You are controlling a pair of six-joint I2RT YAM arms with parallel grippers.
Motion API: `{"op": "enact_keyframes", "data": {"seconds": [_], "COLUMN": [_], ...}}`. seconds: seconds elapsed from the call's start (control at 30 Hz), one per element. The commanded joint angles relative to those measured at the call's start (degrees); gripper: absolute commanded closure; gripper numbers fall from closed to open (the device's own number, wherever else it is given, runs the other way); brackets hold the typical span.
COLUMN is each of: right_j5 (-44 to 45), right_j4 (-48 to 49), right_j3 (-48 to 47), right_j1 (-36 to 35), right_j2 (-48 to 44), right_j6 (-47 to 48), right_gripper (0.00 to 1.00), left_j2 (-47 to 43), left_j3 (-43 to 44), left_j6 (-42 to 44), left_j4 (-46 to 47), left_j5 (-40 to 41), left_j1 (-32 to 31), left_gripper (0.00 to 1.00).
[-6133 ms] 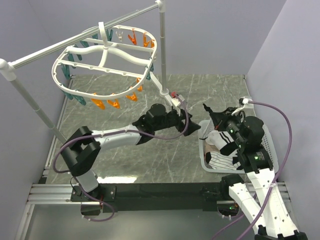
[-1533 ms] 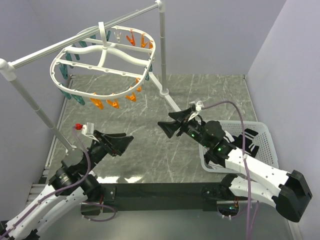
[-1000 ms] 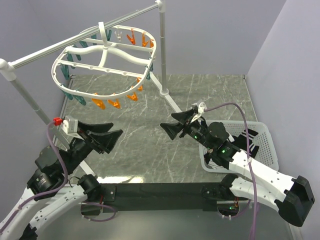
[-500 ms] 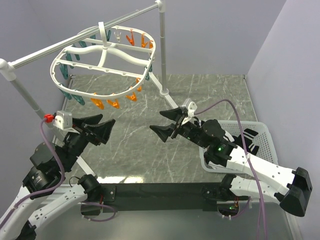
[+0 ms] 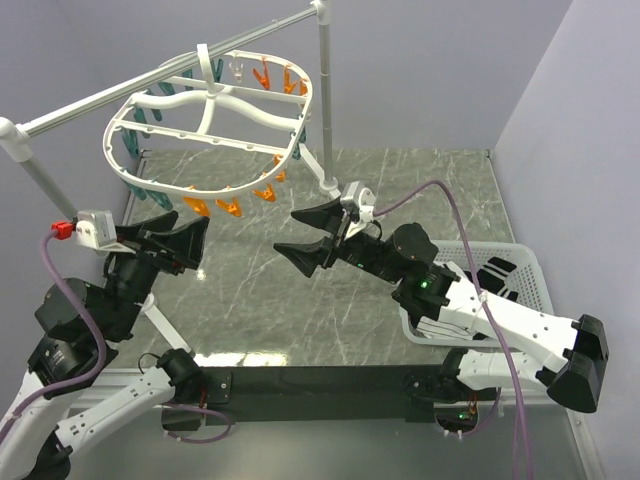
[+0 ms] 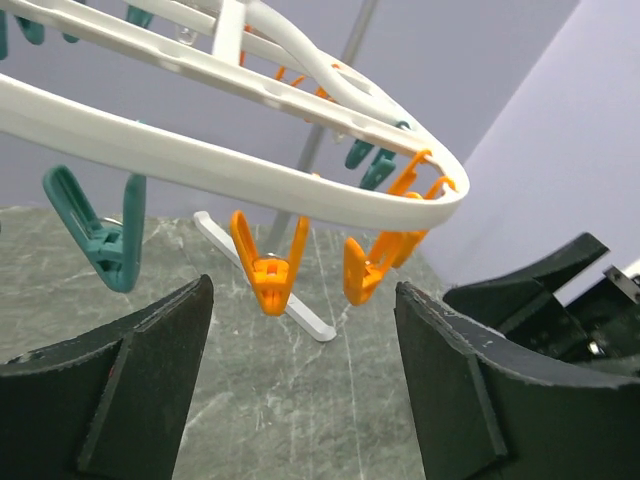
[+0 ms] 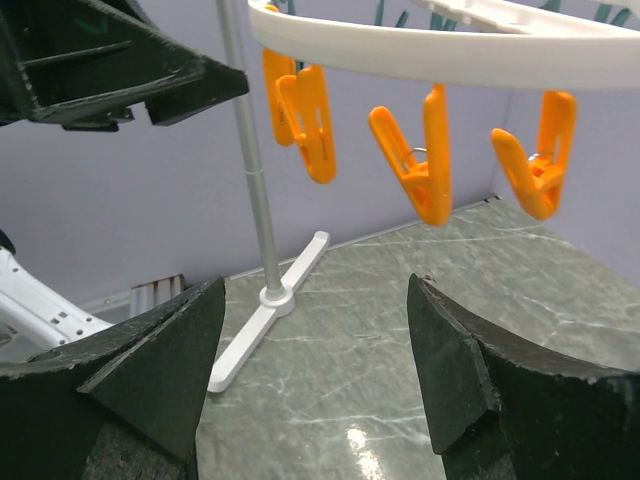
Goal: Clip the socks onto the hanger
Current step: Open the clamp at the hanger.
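Nothing of the clipping is done, as far as the views show: every clip in sight on the hanger hangs bare, and neither arm carries a sock. Nearest, well to the right of the hanger and lower down, the socks lie in the white basket. They are mostly hidden behind the right arm; only a black patch with white marks and part of a white striped sock show, so their number cannot be told.

The left gripper sits just below the hanger's near-left rim, jaws spread wide with nothing between them. Its wrist view looks up at an orange clip and a teal clip. The right gripper is below the hanger's near-right end, likewise wide apart and empty, facing a row of orange clips.

By my reading the whole job remains: fetch a sock from the basket, bring it under the hanger, squeeze a clip open and feed the fabric in, then repeat for each sock.

Beyond, the hanger is hooked on a silver rail. The rail's upright post passes right beside the hanger's right end, and its white foot lies on the table below. Both sit close to the right arm and could be bumped.
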State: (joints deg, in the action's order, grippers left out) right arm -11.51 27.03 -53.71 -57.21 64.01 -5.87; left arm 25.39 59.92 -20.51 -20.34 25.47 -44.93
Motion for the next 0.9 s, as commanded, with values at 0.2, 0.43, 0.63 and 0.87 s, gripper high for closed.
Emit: {"op": "enact_keyframes", "data": {"seconds": [0.2,0.43,0.63,0.87], "right_j5": [0.9,0.3,0.3,0.1], "right_j4": [0.4,-0.8,-0.9,-1.3], "right_j3": [-4.3,-4.9,-4.7,-4.7], "right_j1": [-1.1,-1.2,-1.2,-1.5], "right_j2": [1.6,2.5,2.4,2.4], "right_j6": [0.2,-0.7,-0.5,-0.5], "right_gripper": [0.21,0.21,0.21,0.21], "left_j2": [4.6,8.8,10.7,11.7], "left_j3": [4.2,7.1,8.0,8.9], "left_j6": [1.6,-0.2,-1.7,-2.0], "left_j4": [-0.8,-4.0,-4.7,-4.5], "left_j5": [6.5,8.7,9.3,8.8], "left_j1": [0.1,0.2,0.2,0.2], "left_gripper": [0.19,0.18,0.16,0.12]}}
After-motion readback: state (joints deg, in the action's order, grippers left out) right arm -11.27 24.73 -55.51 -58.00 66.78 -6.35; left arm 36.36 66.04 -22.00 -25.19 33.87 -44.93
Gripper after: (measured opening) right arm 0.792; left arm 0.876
